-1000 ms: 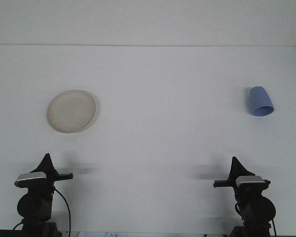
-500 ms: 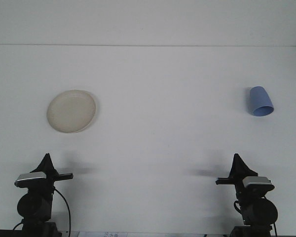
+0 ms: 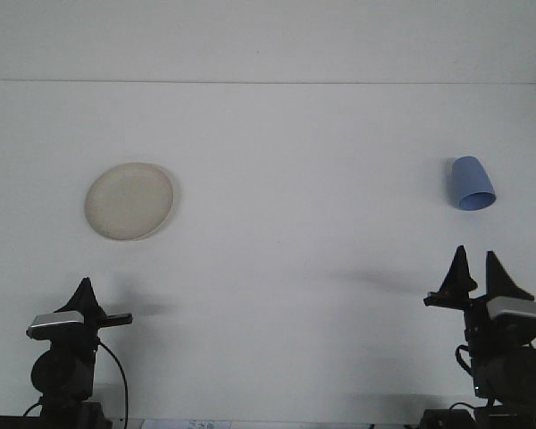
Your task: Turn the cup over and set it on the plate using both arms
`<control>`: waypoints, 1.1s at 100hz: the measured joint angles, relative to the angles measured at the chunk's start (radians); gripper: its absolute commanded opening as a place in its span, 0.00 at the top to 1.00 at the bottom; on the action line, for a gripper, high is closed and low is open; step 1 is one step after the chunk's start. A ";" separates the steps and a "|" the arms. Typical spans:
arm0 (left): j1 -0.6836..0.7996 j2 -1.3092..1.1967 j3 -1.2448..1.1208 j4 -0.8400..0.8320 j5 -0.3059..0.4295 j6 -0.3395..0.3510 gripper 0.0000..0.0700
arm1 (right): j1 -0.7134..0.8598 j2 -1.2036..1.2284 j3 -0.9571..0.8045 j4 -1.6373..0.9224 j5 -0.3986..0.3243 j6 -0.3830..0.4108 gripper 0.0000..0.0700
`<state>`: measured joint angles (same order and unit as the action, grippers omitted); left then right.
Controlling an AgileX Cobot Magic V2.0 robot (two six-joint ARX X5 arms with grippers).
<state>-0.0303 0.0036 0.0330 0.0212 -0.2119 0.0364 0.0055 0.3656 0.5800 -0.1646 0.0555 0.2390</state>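
Note:
A blue cup [image 3: 473,183] sits at the right of the white table, its narrow end pointing away and its wide end toward me. A cream plate [image 3: 129,200] lies flat at the left with nothing on it. My right gripper [image 3: 475,255] is open, two dark fingertips apart, a short way in front of the cup and not touching it. My left gripper [image 3: 86,284] stays low at the near left, its fingers together in one point, well in front of the plate and holding nothing.
The white table [image 3: 295,223] ends at a far edge near the top of the view, with a pale wall behind. Both arm bases and a cable sit at the near edge.
My right gripper has risen, and its fingers have spread apart. The left arm, cup and plate have not moved.

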 measured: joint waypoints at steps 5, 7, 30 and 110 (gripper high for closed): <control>0.000 0.000 0.000 0.000 0.000 0.000 0.98 | 0.000 0.075 0.084 -0.059 0.022 -0.050 0.16; 0.000 0.000 0.000 0.000 0.000 0.000 0.98 | 0.000 0.105 0.116 -0.081 0.036 -0.068 0.16; 0.000 0.000 0.000 0.000 0.000 0.000 0.98 | -0.031 0.391 0.263 -0.135 0.177 -0.263 0.16; 0.000 0.000 0.000 0.000 0.000 0.000 0.98 | -0.479 1.135 0.259 0.360 -0.240 -0.356 0.24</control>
<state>-0.0299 0.0036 0.0330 0.0212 -0.2115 0.0364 -0.4732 1.5005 0.8394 0.1959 -0.1841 -0.1169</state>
